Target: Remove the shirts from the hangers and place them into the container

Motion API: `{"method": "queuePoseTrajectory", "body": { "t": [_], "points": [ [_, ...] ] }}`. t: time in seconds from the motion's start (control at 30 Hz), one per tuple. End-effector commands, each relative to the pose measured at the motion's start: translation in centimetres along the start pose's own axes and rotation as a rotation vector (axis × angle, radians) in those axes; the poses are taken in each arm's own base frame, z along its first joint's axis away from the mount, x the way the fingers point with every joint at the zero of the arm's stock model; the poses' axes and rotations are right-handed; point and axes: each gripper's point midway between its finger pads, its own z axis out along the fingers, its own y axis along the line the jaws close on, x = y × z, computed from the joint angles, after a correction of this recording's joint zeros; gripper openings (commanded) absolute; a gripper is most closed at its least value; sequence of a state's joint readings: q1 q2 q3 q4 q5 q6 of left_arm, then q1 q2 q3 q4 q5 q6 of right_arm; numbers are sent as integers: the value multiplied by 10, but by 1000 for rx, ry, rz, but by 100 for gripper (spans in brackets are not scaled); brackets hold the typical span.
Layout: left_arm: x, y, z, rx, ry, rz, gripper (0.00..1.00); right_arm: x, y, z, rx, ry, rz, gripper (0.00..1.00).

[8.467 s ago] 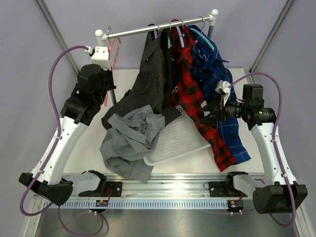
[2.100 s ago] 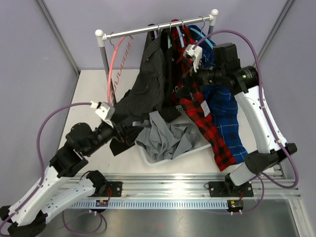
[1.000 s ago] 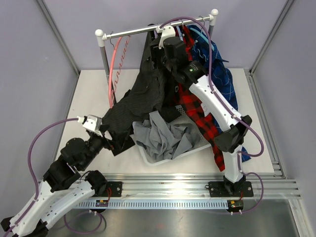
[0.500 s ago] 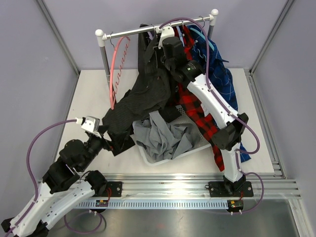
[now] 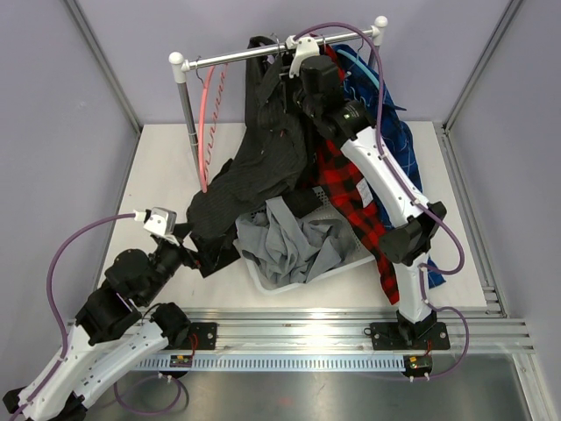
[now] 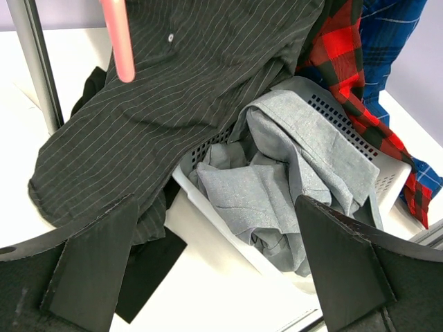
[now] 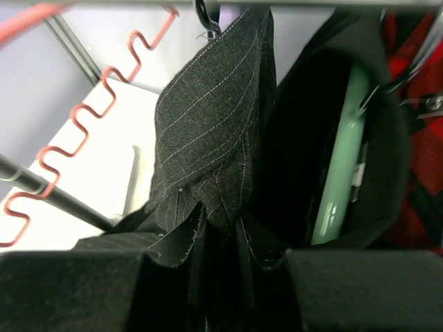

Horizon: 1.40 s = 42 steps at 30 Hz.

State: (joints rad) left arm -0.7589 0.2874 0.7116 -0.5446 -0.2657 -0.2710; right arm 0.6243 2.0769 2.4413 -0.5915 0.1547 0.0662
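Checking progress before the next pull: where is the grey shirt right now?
In the top view the grey shirt lies bunched in the white basket, between the dark striped shirt and the red plaid shirt.

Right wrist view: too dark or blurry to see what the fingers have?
Right wrist view: pinstripes on the dark shirt sharp up top; its fold pinched in the right gripper sinks into shadow, fingers black and soft. Top external view: even light, glare only on the base rail.
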Motion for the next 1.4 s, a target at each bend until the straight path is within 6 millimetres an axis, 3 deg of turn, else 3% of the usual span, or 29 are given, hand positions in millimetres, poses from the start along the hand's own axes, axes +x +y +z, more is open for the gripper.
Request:
{"method": "queuePoseTrajectory", "body": {
  "t": [0.0, 0.17, 0.37, 0.67, 0.97, 1.1, 1.37],
  "points": [
    [-11, -3, -1, 9, -46, -25, 99, -95, 6, -54, -77, -239, 24, 0],
    [-11, -4, 0, 12, -46, -26, 99, -94, 9, -61, -99, -229, 11, 0],
    [-13, -5, -1, 19, -51, -32, 99, -74, 11, -64, -126, -181, -38, 0],
    [-11, -8, 5, 31, -55, -49, 99, -54, 16, -88, -215, -137, -210, 0],
    [-12, -20, 9, 84, -88, -144, 99, 5, 21, -116, -404, 7, -491, 0],
    [-16, -24, 8, 100, -102, -190, 99, 26, 14, -120, -428, 52, -546, 0],
    [-13, -30, 13, 115, -90, -249, 99, 23, -17, -125, -338, 51, -597, 0]
  ]
}}
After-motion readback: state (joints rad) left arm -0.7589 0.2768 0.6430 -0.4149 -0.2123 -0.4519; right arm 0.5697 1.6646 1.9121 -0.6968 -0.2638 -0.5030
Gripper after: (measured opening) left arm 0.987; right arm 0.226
